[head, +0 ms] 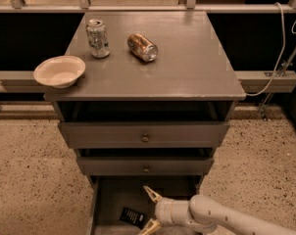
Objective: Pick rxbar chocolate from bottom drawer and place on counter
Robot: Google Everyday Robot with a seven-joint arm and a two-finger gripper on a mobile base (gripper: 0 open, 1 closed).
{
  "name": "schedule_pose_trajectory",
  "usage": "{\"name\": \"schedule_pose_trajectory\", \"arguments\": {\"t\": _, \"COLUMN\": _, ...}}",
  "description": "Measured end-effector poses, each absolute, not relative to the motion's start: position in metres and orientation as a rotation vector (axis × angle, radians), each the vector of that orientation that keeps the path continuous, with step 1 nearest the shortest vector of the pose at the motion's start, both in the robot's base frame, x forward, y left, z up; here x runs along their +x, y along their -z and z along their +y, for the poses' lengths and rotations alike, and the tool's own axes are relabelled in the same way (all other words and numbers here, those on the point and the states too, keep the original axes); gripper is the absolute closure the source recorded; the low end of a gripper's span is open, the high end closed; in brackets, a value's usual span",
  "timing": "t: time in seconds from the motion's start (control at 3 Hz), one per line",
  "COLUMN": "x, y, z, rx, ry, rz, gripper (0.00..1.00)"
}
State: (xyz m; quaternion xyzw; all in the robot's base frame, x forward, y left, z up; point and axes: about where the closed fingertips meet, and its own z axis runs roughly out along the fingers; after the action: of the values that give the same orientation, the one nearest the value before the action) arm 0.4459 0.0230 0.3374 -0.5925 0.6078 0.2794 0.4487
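Observation:
The rxbar chocolate [133, 217], a small flat black bar with white lettering, lies on the grey floor of the open bottom drawer [109, 199], near its left side. My gripper [149, 210] reaches into the drawer from the lower right. It is open, its two pale fingertips [151, 194] spread one above the other. It sits just right of the bar and holds nothing. The counter [187, 62] is the flat grey top of the cabinet.
On the counter stand a silver can [97, 37] upright at the back left, a bronze can [142, 47] on its side beside it, and a white bowl [59, 71] at the left edge. Two shallower drawers with knobs [145, 138] sit above the bottom drawer. Speckled floor surrounds the cabinet.

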Motion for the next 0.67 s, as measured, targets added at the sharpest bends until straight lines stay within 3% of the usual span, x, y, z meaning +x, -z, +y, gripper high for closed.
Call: {"name": "schedule_pose_trajectory", "arguments": {"t": 0.67, "x": 0.46, "y": -0.271, "z": 0.046, "rx": -1.381, "ry": -0.682, "rz": 1.519, "gripper": 0.0}}
